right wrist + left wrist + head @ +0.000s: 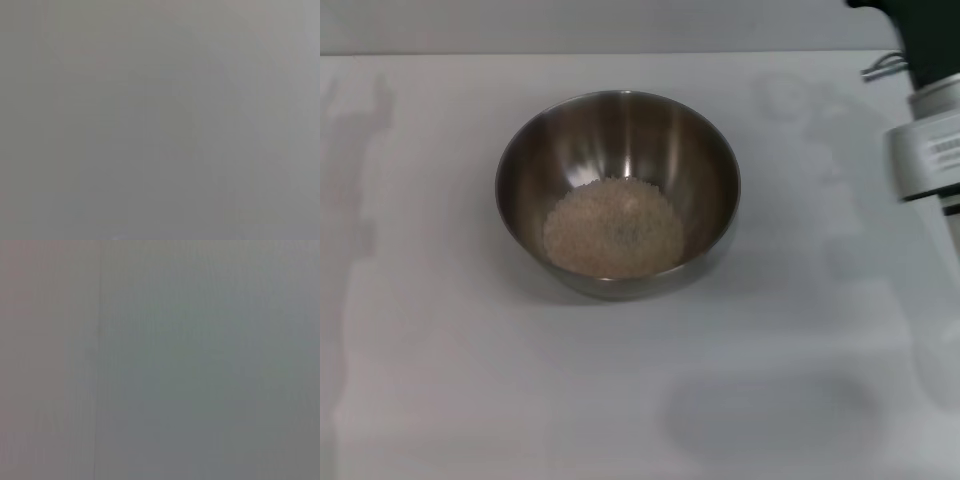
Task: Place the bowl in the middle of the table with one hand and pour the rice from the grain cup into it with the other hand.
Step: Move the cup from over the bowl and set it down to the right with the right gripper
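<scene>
Rice (pixel 613 228) lies as a pale, granular heap in the bottom of the bowl (pixel 617 130), covering the floor of it and climbing a little way up the near wall. That bowl, a wide steel one with a shiny brushed inside, stands upright around the middle of the table (pixel 470 400), a little toward the far side, and holds only the grains. The near stretch of white tabletop bears soft grey shadows. Farther back and off to the right, part of the right arm (pixel 930 140) hangs above the table's far right corner, well apart from the bowl; its gripper lies outside the head view, so how its jaws stand cannot be told. Both wrist views show only a plain grey surface.
</scene>
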Action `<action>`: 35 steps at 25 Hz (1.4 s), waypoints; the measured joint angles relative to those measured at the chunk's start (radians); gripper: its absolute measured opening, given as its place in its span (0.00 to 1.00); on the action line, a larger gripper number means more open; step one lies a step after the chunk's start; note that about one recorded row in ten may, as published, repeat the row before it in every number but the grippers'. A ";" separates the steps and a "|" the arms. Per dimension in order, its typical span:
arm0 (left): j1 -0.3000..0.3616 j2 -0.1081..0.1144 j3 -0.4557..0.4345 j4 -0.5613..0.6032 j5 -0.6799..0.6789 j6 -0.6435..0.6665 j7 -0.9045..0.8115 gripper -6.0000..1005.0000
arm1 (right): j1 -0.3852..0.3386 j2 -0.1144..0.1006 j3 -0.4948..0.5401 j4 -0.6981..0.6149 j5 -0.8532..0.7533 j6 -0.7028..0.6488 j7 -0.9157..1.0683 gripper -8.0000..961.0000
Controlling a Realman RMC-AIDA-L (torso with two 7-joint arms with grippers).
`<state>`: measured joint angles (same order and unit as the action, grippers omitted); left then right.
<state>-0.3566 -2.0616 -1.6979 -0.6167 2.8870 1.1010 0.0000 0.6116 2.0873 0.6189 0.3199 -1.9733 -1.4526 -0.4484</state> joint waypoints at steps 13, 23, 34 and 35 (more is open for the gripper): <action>0.001 0.001 0.008 0.008 0.000 0.020 0.000 0.66 | -0.004 -0.004 -0.005 -0.041 0.071 0.460 0.387 0.04; 0.001 0.000 0.015 0.019 0.000 0.030 0.001 0.67 | 0.009 -0.001 -0.007 -0.034 0.070 0.614 0.391 0.04; 0.004 -0.002 0.021 0.019 0.000 0.045 0.002 0.67 | 0.023 -0.004 -0.012 -0.044 0.066 0.682 0.392 0.17; 0.005 -0.002 0.021 0.019 0.000 0.045 0.002 0.67 | 0.024 -0.004 -0.013 -0.044 0.066 0.682 0.392 0.19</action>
<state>-0.3515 -2.0632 -1.6765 -0.5980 2.8870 1.1458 0.0015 0.6352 2.0831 0.6061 0.2761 -1.9077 -0.7708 -0.0563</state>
